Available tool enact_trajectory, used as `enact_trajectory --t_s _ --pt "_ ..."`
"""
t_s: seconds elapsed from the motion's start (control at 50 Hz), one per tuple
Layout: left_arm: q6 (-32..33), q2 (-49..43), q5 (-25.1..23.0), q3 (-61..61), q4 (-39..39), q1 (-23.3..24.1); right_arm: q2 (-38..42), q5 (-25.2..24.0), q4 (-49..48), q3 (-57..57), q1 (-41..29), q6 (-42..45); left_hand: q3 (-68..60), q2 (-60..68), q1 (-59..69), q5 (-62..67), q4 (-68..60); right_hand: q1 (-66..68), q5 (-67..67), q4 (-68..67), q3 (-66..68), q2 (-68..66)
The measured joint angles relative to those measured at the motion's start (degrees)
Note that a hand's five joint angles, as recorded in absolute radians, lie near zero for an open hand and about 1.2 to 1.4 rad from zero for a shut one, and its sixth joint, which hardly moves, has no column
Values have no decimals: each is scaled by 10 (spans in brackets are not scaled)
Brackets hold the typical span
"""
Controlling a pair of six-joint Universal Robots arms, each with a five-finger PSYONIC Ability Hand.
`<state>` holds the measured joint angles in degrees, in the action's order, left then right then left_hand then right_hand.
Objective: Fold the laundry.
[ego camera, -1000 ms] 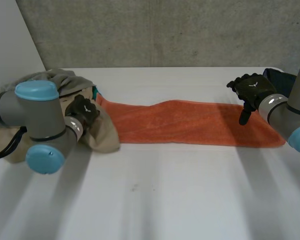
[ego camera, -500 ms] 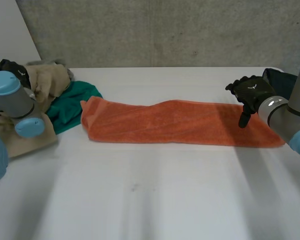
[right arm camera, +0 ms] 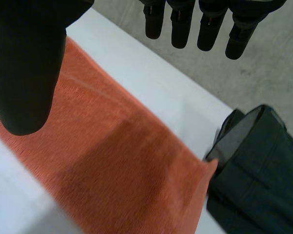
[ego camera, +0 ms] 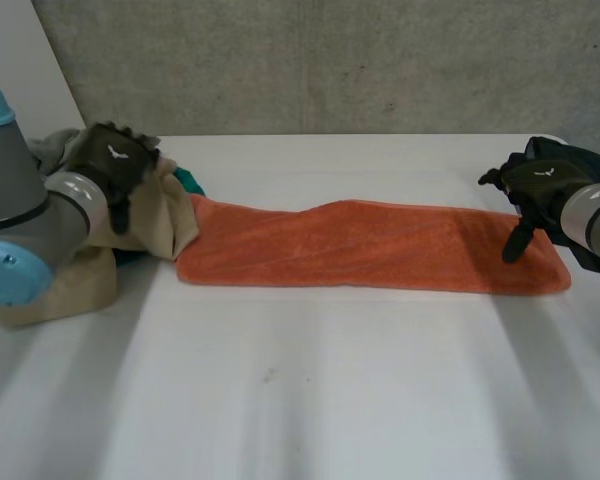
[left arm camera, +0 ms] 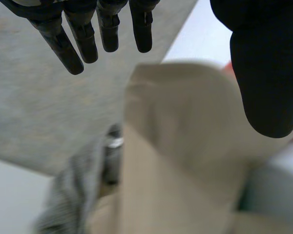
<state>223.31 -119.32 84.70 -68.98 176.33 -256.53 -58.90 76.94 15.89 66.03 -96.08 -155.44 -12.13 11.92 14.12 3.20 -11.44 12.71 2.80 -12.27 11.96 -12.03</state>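
In the head view, a long orange terry towel (ego camera: pixel 370 245) is lying as a narrow strip across the far half of the white table (ego camera: pixel 310 400). Its left end is reaching the heap of laundry at the robot's left. The left hand (ego camera: pixel 110 165) is hanging over a crumpled beige cloth (ego camera: pixel 165 225) on that heap, and a scrap of teal cloth (ego camera: pixel 187 180) is showing just beside it. The right hand (ego camera: pixel 540 185) is hovering over the towel's right end, near a dark folded garment (ego camera: pixel 580 155) at the far corner.

In the left wrist view, the left hand (left arm camera: pixel 263 73) is holding its fingers straight and its thumb wide, gripping nothing. The beige cloth (left arm camera: pixel 185 146) is lying under its palm, with a grey cloth (left arm camera: pixel 78 195) beside it.

In the right wrist view, the right hand (right arm camera: pixel 24 63) is likewise released, with fingers straight and thumb apart. The towel (right arm camera: pixel 112 161) is spreading beneath its palm, and the towel's corner is meeting the dark garment (right arm camera: pixel 254 180).

The step in hand is probably taking the towel's short ends. The right hand should be pinching only the orange corner, clear of the dark garment. The left hand should be moving off the beige cloth to the towel's left end, so that neither the beige nor the teal cloth is dragged along.
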Motion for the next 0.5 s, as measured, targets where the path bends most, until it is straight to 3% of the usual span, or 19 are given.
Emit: enact_trajectory --t_s 0.1,0.22,0.38,0.44,0.48,0.5 --pt "-58 6 -15 -24 -31 36 -6 -12 38 13 16 3 0 0 0 0 0 0 0 0 0 0" --pt "-87 -64 14 -9 25 70 -13 -40 58 51 36 16 0 0 0 0 0 0 0 0 0 0" --pt "11 -219 133 120 126 59 -18 -65 47 98 55 47 -7 9 2 3 -12 0 0 0 0 0" --pt "70 -273 168 181 139 40 -18 -67 40 107 58 54 -207 211 233 200 -218 0 0 0 0 0" --pt "104 -300 182 217 142 26 -18 -67 36 110 59 55 -450 459 479 431 -458 0 0 0 0 0" --pt "116 -310 186 229 143 20 -19 -67 35 110 59 55 -488 503 513 477 -508 0 0 0 0 0"
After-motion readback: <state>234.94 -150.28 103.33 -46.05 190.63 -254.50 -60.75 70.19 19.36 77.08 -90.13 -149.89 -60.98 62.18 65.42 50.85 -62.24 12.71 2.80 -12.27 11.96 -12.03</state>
